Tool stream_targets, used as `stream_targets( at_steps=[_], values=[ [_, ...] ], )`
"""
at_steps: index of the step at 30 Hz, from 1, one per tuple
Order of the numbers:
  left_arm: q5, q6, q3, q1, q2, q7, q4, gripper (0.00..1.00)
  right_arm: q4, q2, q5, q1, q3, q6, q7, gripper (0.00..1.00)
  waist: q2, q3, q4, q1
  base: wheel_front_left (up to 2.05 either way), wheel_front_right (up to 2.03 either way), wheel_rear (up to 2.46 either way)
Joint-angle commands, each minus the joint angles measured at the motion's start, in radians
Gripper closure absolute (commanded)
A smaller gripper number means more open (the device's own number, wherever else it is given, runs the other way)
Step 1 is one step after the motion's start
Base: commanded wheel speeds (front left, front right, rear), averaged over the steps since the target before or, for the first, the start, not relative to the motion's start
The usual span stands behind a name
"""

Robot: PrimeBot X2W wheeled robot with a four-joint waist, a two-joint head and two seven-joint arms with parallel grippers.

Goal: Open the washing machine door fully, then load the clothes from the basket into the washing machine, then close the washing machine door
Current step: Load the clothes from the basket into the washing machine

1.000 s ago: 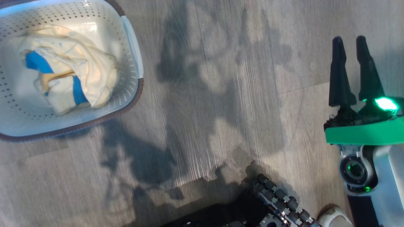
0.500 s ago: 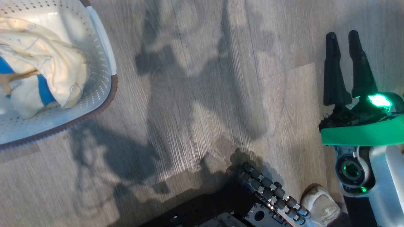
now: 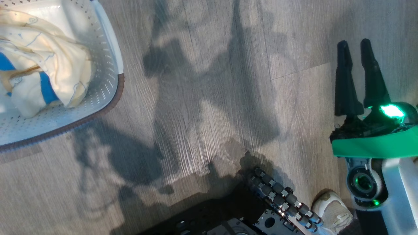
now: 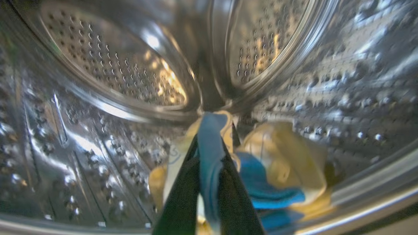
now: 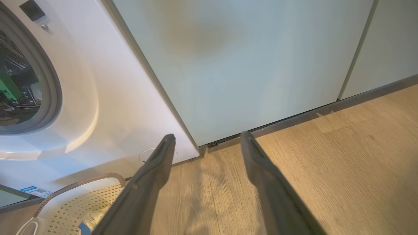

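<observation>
Left wrist view: clothes (image 4: 209, 147) pinched between the jaws, inside the drum (image 4: 114, 75).

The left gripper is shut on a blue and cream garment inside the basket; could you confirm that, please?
Not quite: the left gripper is shut on the blue and cream garment inside the steel drum, not the basket, as the left wrist view shows.

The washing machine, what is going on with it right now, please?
The robot is loading it. Its left gripper is inside the steel drum, shut on a cream and blue garment that lies against the drum wall. More clothes lie in the basket on the wooden floor. The right gripper is open and empty, above the floor. A person's shoe is on the floor nearby.
</observation>
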Motion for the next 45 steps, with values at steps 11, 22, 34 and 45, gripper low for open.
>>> stream_targets(
  at_steps=[11,22,34,45],
  values=[
    [-0.024,-0.008,0.007,-0.055,-0.003,0.007,0.065,0.00,-0.028,-0.011,-0.004,0.030,0.017,0.004,-0.007,0.00,0.0000,-0.002,0.005,-0.0001,0.00,0.00,0.00],
    [-0.076,0.012,0.022,0.031,-0.002,-0.033,0.016,0.00,-0.015,-0.011,-0.026,-0.008,0.016,0.004,-0.007,0.00,0.0000,-0.036,0.022,-0.0001,0.00,0.00,0.00],
    [-0.191,0.122,0.084,0.347,-0.011,-0.135,-0.181,0.00,0.005,-0.011,-0.097,0.002,-0.051,0.004,-0.007,0.00,0.0000,-0.135,0.104,-0.0001,0.00,0.00,0.00],
    [-0.271,0.273,0.127,0.769,-0.010,-0.241,-0.542,0.00,0.032,-0.011,-0.183,0.046,-0.116,0.004,-0.007,0.00,0.0000,-0.260,0.191,-0.0001,0.00,0.00,0.00]
  ],
)
